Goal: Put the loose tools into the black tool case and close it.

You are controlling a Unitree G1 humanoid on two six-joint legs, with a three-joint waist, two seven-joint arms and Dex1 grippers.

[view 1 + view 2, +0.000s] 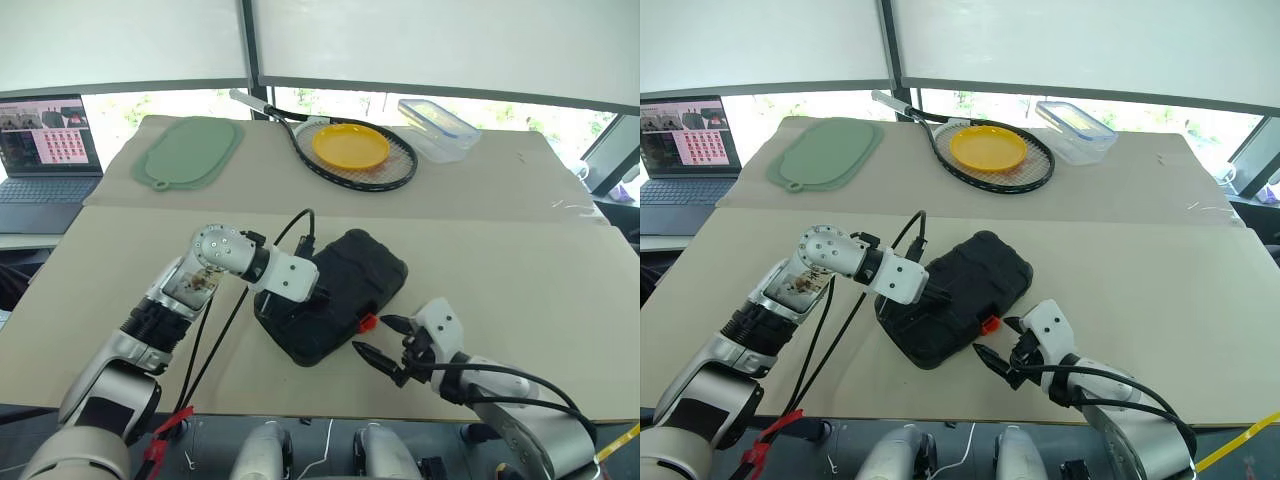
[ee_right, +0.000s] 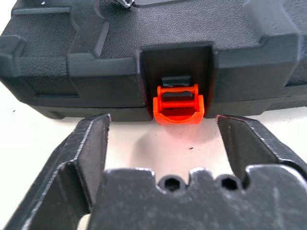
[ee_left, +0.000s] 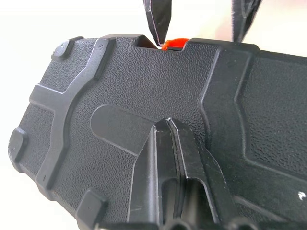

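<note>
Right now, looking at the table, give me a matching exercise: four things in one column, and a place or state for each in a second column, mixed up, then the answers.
Things:
1. black tool case
2. yellow plate
3. left gripper
4. right gripper

Places or states:
A. jaws spread, just in front of the orange latch
B. lying on the head of the racket
C. lid down, lying on the near table
D. jaws shut, pressing on top of the case

Pairs: 1-C, 2-B, 3-D, 4-A
</note>
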